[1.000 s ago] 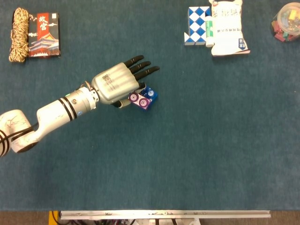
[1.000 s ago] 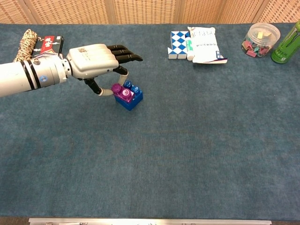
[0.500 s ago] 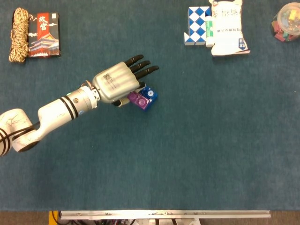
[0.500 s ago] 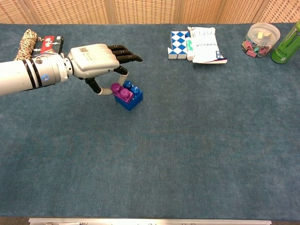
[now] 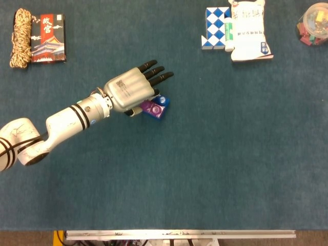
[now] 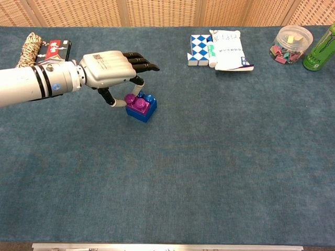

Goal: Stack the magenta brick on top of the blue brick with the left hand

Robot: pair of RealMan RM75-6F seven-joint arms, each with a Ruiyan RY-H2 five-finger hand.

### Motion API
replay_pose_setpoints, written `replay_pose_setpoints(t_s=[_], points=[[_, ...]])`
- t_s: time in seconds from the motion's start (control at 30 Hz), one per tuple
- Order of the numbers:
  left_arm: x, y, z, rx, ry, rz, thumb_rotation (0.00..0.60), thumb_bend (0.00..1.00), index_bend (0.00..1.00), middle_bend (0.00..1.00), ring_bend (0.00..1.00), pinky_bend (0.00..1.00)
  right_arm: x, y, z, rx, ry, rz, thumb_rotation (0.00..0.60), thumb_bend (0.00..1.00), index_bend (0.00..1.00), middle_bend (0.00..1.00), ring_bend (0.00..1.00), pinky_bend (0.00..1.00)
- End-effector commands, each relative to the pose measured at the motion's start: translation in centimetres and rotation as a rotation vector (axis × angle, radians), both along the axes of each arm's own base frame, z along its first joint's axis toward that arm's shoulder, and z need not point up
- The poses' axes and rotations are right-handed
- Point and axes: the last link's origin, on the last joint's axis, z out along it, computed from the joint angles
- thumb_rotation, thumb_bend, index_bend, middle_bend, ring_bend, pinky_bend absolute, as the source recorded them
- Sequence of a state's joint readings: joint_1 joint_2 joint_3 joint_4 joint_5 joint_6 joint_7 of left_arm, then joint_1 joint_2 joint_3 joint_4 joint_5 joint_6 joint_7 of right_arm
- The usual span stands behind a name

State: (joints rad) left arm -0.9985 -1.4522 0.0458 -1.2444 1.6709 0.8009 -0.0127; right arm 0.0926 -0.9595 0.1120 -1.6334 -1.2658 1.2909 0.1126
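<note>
Left hand [image 6: 111, 69] (magenta brick [image 6: 137, 102] now straighter)

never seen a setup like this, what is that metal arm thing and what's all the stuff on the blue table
It is a robot arm ending in a mechanical left hand, steered remotely by a person. One picture looks straight down from the robot's head, the other looks forward from its chest. The second arm is out of sight.

The hand is pinching a magenta brick that sits on a blue brick; stacking them is the job.

Also on the blue table: a coil of rope beside a small red and black box, a blue and white checkered puzzle next to a white packet, a clear tub of small pieces, and a green can.
</note>
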Motion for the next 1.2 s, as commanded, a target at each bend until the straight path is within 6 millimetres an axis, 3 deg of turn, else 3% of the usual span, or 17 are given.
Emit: replay_pose_setpoints(t_s=[0.03,0.53,0.73,0.97,1.2], points=[[0.0,-0.1,-0.2,-0.003,0.011,0.002,0.600,0.33,0.56,0.00,0.00,0.04,0.0,0.0,0.0,-0.001,0.000,0.001,0.600,0.34,0.38,0.30,0.26,0.40],[0.1,-0.6,-0.8,0.007,0.043,-0.007,0.600,0.33,0.55,0.00,0.00,0.04,0.0,0.0,0.1,-0.001,-0.004,0.002,0.600,0.34,0.38,0.30,0.26,0.40],[0.5,-0.6,-0.1,0.031,0.038,-0.014,0.600,0.33,0.42,0.00,0.00,0.04,0.0,0.1,0.1,0.002,-0.004,0.004,0.600,0.34,0.38,0.30,0.26,0.40],[0.7,-1.0,1.1,0.059,0.048,0.005,0.600,0.33,0.19,0.00,0.00,0.04,0.2,0.0,-0.1,0.008,-0.001,0.009,0.600,0.34,0.38,0.30,0.26,0.40],[-0.1,-1.4,3.9,0.125,0.018,0.071,0.600,0.33,0.17,0.00,0.00,0.04,0.2,0.1,-0.1,0.010,0.000,0.011,0.600,0.34,0.38,0.30,0.26,0.40]])
